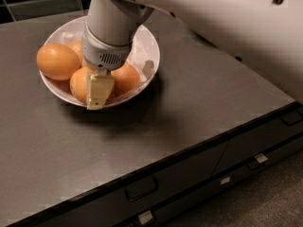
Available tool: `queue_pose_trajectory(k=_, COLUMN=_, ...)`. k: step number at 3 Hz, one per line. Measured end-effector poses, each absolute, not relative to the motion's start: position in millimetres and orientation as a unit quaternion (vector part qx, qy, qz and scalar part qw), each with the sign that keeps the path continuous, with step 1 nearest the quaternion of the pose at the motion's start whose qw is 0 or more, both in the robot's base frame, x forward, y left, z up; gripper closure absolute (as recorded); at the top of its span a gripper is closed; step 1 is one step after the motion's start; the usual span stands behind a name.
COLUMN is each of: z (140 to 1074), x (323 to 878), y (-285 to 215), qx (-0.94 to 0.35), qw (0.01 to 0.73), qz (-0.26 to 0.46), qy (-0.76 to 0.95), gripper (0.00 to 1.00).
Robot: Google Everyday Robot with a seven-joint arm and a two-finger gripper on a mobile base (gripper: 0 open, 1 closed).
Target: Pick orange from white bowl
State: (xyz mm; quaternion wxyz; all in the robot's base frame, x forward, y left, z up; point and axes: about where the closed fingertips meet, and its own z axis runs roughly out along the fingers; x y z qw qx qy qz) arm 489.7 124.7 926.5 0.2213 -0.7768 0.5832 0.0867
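Note:
The white bowl [150, 51] stands at the back left of the dark counter and holds several oranges. A large oval orange [57, 60] lies at its left side. A round yellowish-orange orange [79, 83] lies at the front, and another orange [127, 77] lies to its right. A fourth orange [75, 46] shows partly behind the arm. My gripper [99, 94] is above the bowl, its near finger in front of the front orange and the one to its right, touching or nearly touching them. The arm hides the bowl's middle.
The dark counter [199, 103] stretches to the right and front of the bowl. Its front edge drops to drawers with handles [140, 187]. A tiled wall [42, 4] runs behind the bowl. My white arm [213, 18] crosses the upper right.

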Motion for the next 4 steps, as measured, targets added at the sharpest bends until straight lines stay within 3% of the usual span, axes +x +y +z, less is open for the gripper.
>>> queue_pose_trajectory(k=3, z=926, x=490, y=125, qx=-0.777, qw=0.221, qz=0.087, qy=0.583, gripper=0.98)
queue_pose_trajectory(k=4, z=945, x=482, y=120, qx=-0.775, qw=0.260, qz=0.086, qy=0.570, gripper=1.00)
